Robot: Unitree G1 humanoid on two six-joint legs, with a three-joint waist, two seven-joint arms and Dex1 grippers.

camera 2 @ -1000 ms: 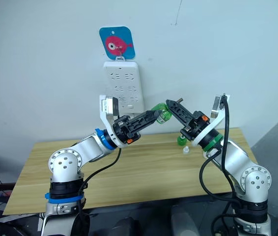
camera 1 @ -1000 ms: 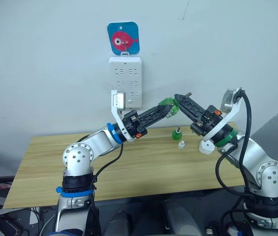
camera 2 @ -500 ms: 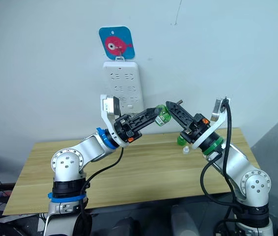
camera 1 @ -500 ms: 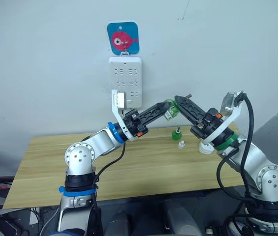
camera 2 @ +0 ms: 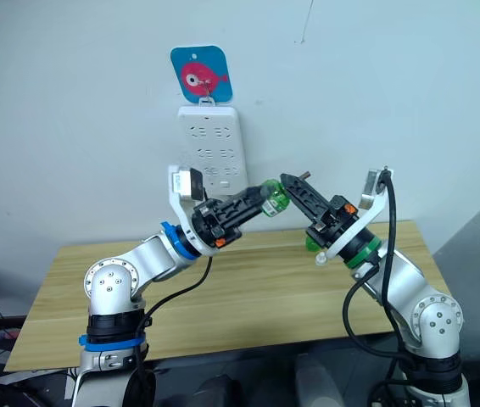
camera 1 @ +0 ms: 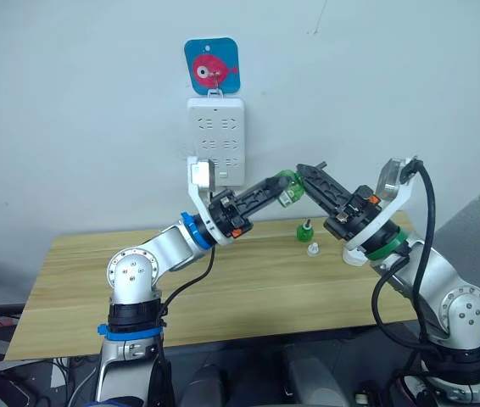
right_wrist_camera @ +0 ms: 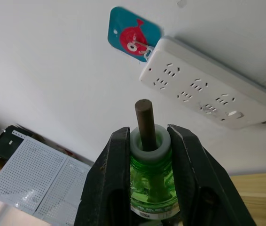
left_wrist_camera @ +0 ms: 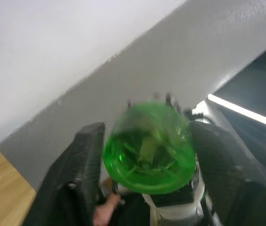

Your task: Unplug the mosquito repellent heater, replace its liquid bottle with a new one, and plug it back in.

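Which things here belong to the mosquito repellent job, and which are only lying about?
Job: held green bottle, second green bottle, white cap, heater, power strip.
Lying about: fish hook, perforated board.

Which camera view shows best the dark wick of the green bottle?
The right wrist view: the dark wick rises clearly from the green transparent bottle. The left wrist view shows its base; the eye views show the wick tiny.
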